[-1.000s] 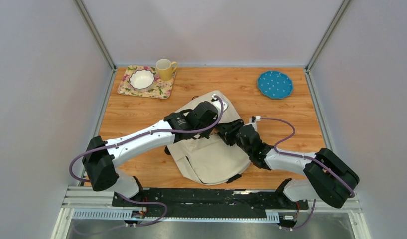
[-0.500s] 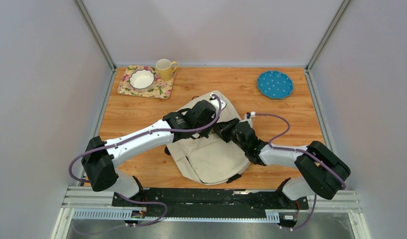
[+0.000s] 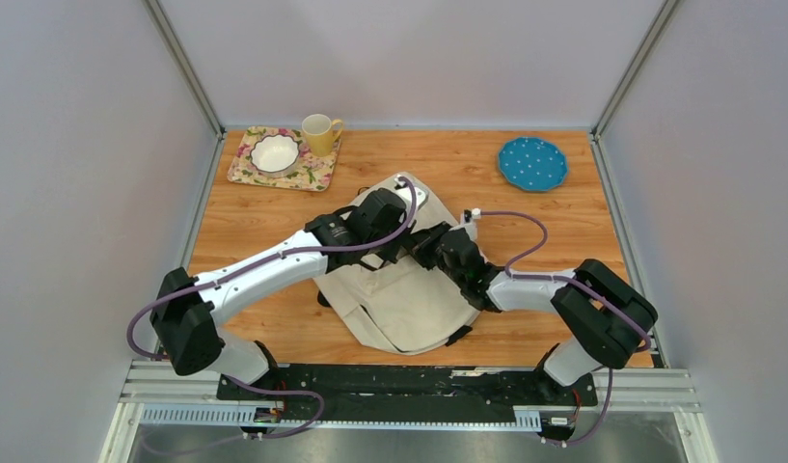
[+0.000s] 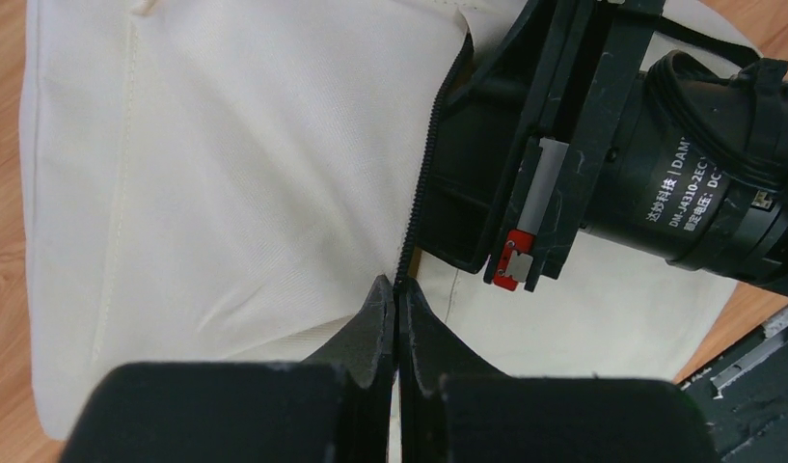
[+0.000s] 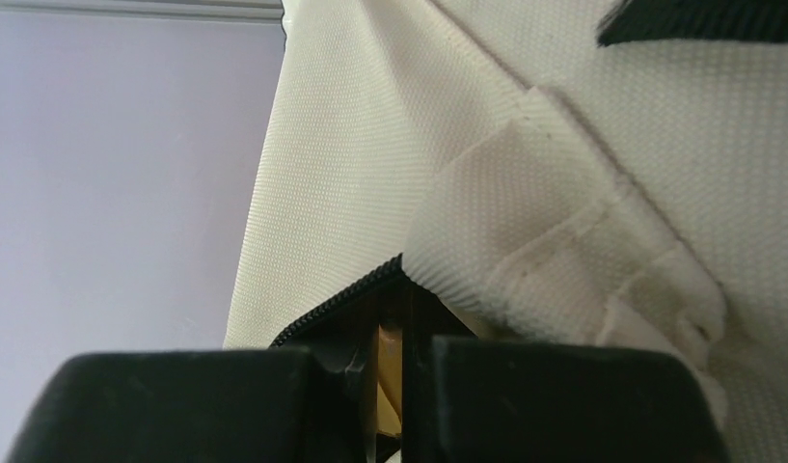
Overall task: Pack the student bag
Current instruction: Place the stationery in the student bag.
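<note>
While half buried under both arms, student bag (image 3: 399,309), opening unseen. Left gripper (image 4: 396,297) pinched shut on zip seam; right gripper (image 5: 392,318) clamped on zipper edge. Wooden table (image 3: 274,212), grey walls (image 3: 419,58).

Just beyond the left hand (image 4: 396,307), the body of the right hand (image 4: 505,183) blocked the opening of the student bag (image 4: 226,174), and the zip (image 4: 430,145) ran out of sight behind it. Whether the left hand's pressed-together fingers pinched any cloth could not be told. Ahead of the right hand, the bag ran off the picture's top and right edges, a black strap (image 5: 698,19) was cropped, and the slit between its fingers was too dim to read. From above, both hands' fingertips lay hidden under their own wrists.
</note>
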You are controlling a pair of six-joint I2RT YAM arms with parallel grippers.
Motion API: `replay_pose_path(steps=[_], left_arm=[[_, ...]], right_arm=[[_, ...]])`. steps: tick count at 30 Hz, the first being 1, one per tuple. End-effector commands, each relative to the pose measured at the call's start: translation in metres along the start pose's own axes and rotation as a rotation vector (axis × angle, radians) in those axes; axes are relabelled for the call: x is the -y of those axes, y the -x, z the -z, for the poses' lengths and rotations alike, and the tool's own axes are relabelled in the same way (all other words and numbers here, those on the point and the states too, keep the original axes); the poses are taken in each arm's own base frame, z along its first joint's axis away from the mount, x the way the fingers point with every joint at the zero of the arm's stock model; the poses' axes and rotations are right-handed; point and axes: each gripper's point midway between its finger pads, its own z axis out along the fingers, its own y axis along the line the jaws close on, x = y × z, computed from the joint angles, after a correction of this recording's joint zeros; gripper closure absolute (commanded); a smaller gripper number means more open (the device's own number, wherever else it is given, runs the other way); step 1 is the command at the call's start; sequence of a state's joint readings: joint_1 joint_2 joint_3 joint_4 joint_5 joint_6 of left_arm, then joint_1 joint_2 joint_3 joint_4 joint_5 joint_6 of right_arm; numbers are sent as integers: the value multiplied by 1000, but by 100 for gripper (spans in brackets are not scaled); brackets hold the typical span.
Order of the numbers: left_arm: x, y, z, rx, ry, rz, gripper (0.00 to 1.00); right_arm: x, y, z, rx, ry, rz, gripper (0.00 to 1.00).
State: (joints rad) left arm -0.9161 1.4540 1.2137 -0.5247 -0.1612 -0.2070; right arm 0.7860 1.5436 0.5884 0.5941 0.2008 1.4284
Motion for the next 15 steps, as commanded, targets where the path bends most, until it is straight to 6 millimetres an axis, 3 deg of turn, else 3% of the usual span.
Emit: replay_pose_path(steps=[1, 7, 11, 15], left_arm=[[14, 17, 15, 70, -96, 54, 100], [10, 14, 12, 64, -97, 65, 100], [10, 11, 12, 53, -103, 52, 100], [8, 10, 13, 59, -102, 50, 100]], right_arm=[[-27, 3, -5, 67, 65, 127, 93], [-32, -6, -6, 23, 61, 239, 93], [-38, -8, -4, -15, 58, 321, 84], [-26, -21, -1, -135, 16, 399, 75]])
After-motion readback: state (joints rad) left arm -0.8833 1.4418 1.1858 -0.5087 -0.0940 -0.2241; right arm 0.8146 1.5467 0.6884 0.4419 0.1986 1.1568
